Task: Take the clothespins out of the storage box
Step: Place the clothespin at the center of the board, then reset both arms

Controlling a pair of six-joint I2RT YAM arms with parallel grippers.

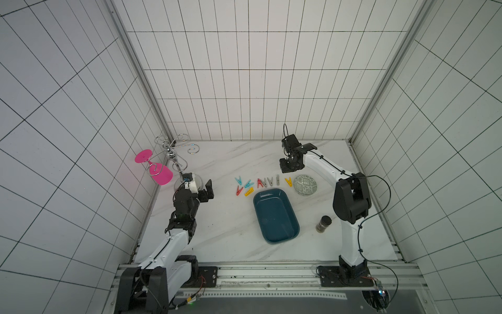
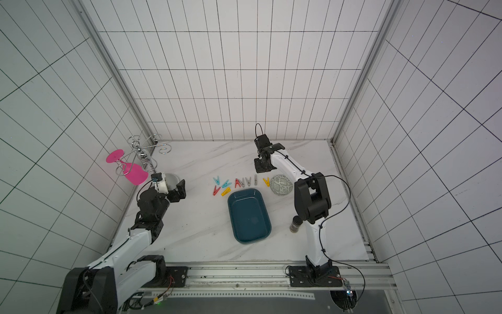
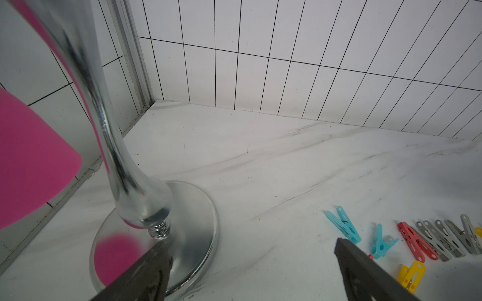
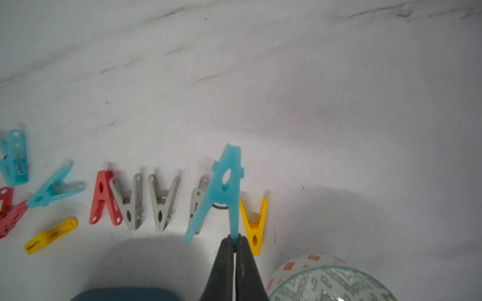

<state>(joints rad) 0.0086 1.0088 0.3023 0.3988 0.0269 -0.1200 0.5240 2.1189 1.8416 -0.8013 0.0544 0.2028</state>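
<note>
Light-blue clothespin (image 4: 225,187) hung pinched by one leg in the right gripper (image 4: 234,241) — long axis straight out from its tips, above the laid-out clothespins (image 1: 262,182) — left gripper (image 3: 250,245) gaped, well apart.

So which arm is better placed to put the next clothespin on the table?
Right. The right tool is shut on a light blue clothespin, held up next to the yellow clothespin. The left tool is open, empty, by the chrome stand base. The storage box looks empty.
</note>
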